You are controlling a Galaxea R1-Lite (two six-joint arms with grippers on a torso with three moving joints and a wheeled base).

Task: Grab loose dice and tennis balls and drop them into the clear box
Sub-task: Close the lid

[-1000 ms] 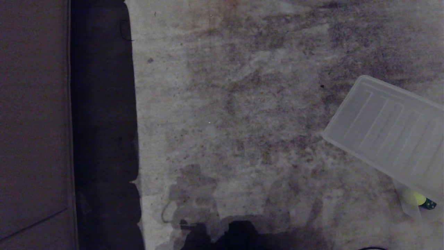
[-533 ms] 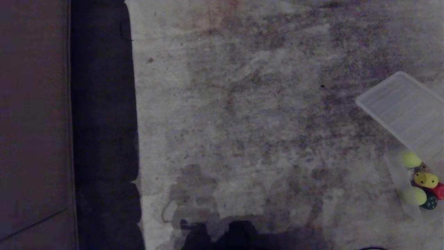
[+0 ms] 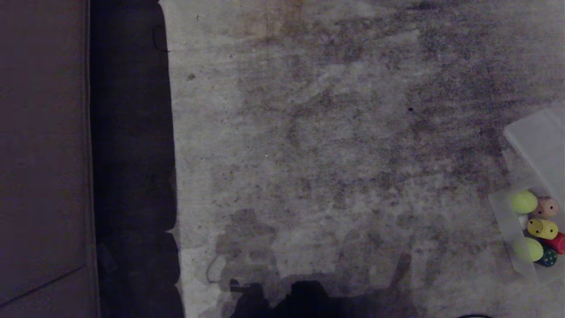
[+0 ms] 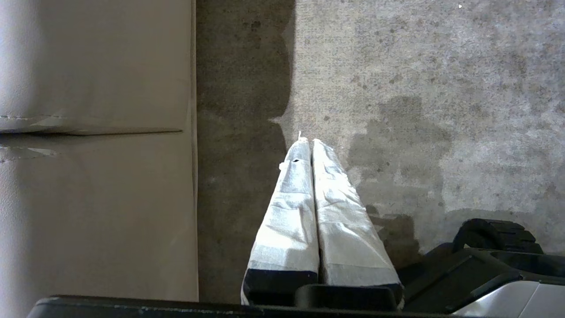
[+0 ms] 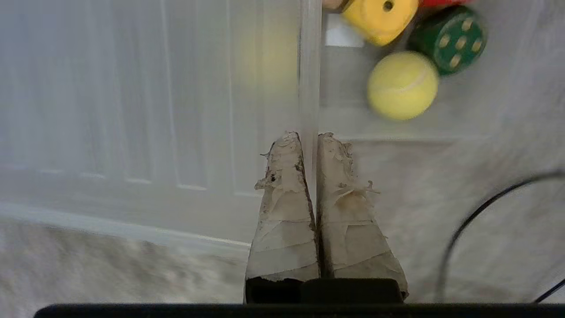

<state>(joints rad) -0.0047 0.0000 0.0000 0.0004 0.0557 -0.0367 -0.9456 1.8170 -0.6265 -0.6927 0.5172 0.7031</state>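
**carpetbot_fan:** Going left to right: the sofa and its dark shadow take up the left. The left gripper is parked just beside it, hanging over the carpet with its taped fingers pressed together and nothing between them. That arm looks tucked in and idle. The middle of the carpet has no loose toys that he can see.

**dice_wrangler:** Yep, the action is all on the far right. The clear box sits at the edge of the head view. Inside it are two tennis balls, a beige die, a yellow die, a red die and a green die, all bunched at one end.

**carpetbot_fan:** And the right gripper?

**dice_wrangler:** It's clenched on the thin edge of the ribbed lid. The wrist view shows the arm reaching out with the fingers pointing toward the box, and the lid hanging off one side of them. What worries him is that pinch. It's a narrow hold on slick plastic with the whole panel levered off to one side, so the lid could twist or slide out. If it did, it might land back on the box or clip a ball.

**carpetbot_fan:** There's also a black cable on the carpet near that wrist. A careless swing could probably snag it.
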